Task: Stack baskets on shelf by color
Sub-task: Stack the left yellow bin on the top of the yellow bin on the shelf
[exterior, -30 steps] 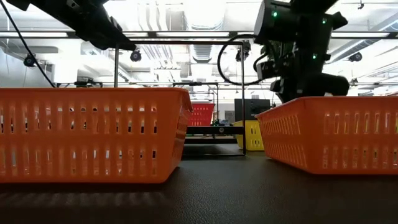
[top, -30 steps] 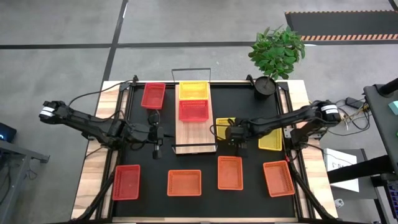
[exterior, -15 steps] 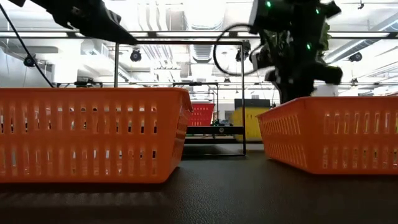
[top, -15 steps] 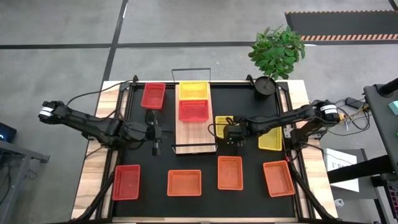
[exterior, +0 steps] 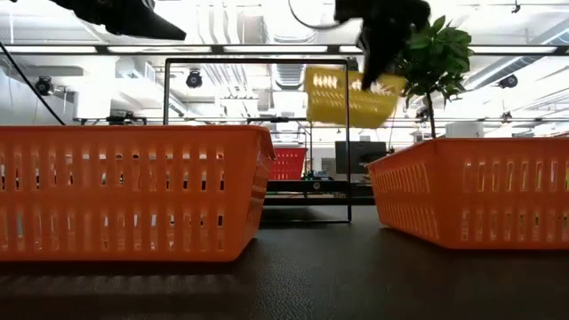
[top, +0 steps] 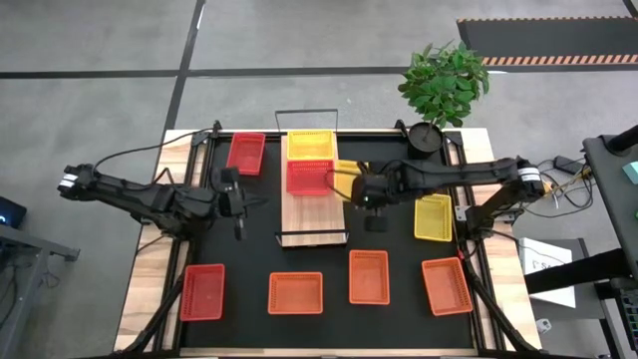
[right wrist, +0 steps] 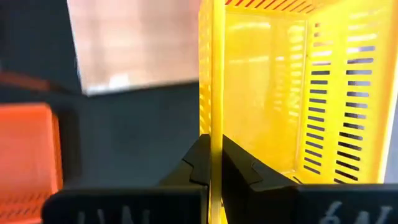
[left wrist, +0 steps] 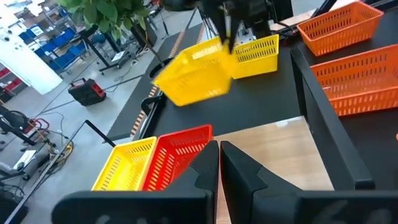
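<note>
Pinching one wall of a yellow plastic mesh basket (top: 348, 176), the right gripper (top: 365, 188) holds it aloft at three o'clock of the light-wood plank shelf (top: 313, 211), likely bound for the yellow basket at the shelf's twelve o'clock end (top: 310, 145). Left gripper (left wrist: 219, 163), pressed together, waits at nine o'clock.

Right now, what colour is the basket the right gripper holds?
Yellow. The right gripper pinches the lifted basket by its wall; the right wrist view shows it best.

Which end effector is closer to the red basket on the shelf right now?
Right. The right end effector, shut on a lifted yellow basket, hangs just off the red basket's right side. The left end effector waits farther off, left of the shelf.
</note>
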`<state>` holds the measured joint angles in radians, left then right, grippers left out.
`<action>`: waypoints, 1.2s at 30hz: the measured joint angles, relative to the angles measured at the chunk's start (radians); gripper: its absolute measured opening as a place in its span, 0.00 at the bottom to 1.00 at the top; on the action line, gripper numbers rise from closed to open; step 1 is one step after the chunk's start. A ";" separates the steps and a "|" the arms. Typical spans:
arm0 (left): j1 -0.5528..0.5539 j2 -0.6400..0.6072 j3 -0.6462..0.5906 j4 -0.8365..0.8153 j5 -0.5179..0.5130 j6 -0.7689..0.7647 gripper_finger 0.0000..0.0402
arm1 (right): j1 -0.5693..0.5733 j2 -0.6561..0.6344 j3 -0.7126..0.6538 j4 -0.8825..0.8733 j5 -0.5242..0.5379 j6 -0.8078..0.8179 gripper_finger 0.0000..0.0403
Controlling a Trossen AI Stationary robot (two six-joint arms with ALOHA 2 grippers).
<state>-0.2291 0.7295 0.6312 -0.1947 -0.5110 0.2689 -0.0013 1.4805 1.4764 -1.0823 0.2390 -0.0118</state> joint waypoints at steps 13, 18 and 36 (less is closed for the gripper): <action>0.000 0.003 0.000 0.000 0.000 0.000 0.00 | -0.191 0.203 0.265 0.170 -0.006 -0.295 0.02; 0.000 0.004 0.000 -0.001 0.000 0.000 0.00 | -0.252 0.365 0.425 0.169 -0.010 -0.392 0.02; -0.001 0.003 0.000 -0.002 0.000 0.001 0.00 | -0.370 0.669 0.730 0.039 -0.063 -0.443 0.02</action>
<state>-0.2302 0.7322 0.6312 -0.1967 -0.5106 0.2697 -0.3710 2.1493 2.2060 -1.0435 0.1757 -0.4552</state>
